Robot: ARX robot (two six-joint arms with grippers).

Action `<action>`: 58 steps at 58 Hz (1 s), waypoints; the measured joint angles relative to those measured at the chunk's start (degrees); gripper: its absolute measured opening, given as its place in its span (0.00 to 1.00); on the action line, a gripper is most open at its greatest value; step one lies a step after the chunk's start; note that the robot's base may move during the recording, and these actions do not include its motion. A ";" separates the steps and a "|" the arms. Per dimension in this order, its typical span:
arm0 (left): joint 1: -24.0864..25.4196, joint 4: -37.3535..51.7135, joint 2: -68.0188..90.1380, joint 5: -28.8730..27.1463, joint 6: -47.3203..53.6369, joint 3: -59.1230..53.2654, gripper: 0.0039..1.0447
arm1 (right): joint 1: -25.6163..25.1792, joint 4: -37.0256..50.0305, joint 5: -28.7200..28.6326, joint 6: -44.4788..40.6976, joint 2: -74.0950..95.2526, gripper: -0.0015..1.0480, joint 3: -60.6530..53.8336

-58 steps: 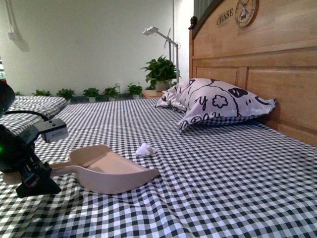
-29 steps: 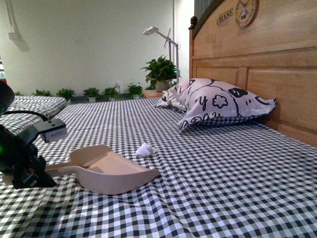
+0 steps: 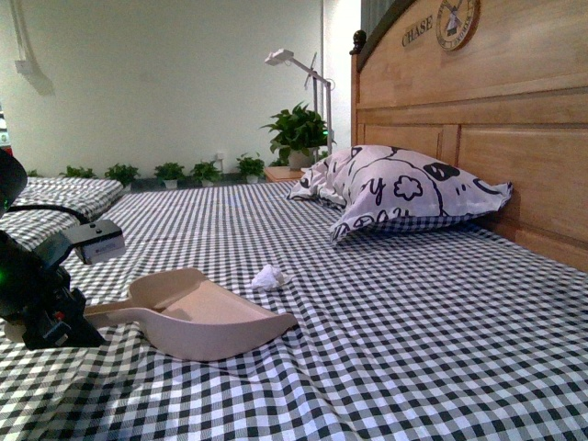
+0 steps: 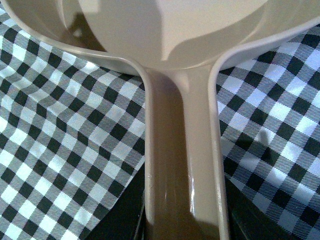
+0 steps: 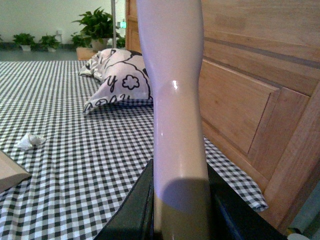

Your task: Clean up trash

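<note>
The trash (image 3: 267,277) is a small crumpled white wad lying on the checked bedsheet just beyond the far edge of the beige dustpan (image 3: 207,322). It lies apart from the pan. My left gripper (image 3: 64,323) is shut on the dustpan handle (image 4: 182,165) at the left, and the pan rests on the sheet. In the left wrist view the gripper (image 4: 184,227) clamps the handle's end. My right gripper (image 5: 180,215) is shut on the pale brush handle (image 5: 175,100), which stands upright. The trash also shows in the right wrist view (image 5: 29,141), beside a corner of the dustpan (image 5: 10,172).
A white pillow with black prints (image 3: 404,188) leans near the wooden headboard (image 3: 478,110) at the right. The black and white checked sheet (image 3: 413,349) covers the bed and is wrinkled under the dustpan. Potted plants (image 3: 296,133) and a lamp stand beyond the bed.
My left gripper has stayed still at the dustpan handle since one second ago, and the handle end has not moved. The dustpan body and the trash have not moved.
</note>
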 joint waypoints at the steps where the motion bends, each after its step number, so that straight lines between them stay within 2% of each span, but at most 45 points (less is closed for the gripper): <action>1: 0.00 0.00 0.00 0.00 0.00 0.00 0.25 | 0.00 0.00 0.00 0.00 0.00 0.20 0.00; 8: 0.00 -0.02 0.00 0.00 0.00 0.00 0.25 | 0.00 -0.02 -0.02 0.00 0.00 0.20 0.00; 10: 0.00 0.00 0.00 0.00 0.00 0.00 0.25 | -0.37 -3.74 -1.03 1.75 0.83 0.20 1.11; 15: 0.00 -0.02 0.00 -0.02 0.00 0.00 0.25 | -3.54 -21.46 -8.48 7.96 4.72 0.20 8.28; 20: 0.00 0.00 0.00 0.00 0.00 0.00 0.25 | -7.91 -28.33 -15.72 10.38 10.36 0.20 11.82; 22: 0.00 -0.02 0.00 0.04 0.02 0.00 0.25 | -10.58 -27.54 -20.31 10.47 14.78 0.20 13.16; 26: 0.00 0.00 0.00 0.04 0.02 0.00 0.25 | -13.73 -24.63 -25.57 9.57 21.51 0.20 16.28; 32: 0.00 0.00 0.00 0.02 0.00 0.00 0.25 | -16.70 -20.26 -29.24 6.71 32.39 0.20 21.97; 39: 0.00 -0.02 0.00 0.04 0.02 0.00 0.25 | -17.55 -17.73 -32.65 3.58 48.35 0.20 33.09; 50: 0.00 0.00 0.00 0.04 0.02 0.00 0.25 | -15.98 -16.72 -31.08 -3.39 69.53 0.20 48.48; 58: 0.00 0.00 0.00 0.04 0.02 0.00 0.25 | -15.56 -16.83 -29.20 -5.81 77.77 0.20 55.36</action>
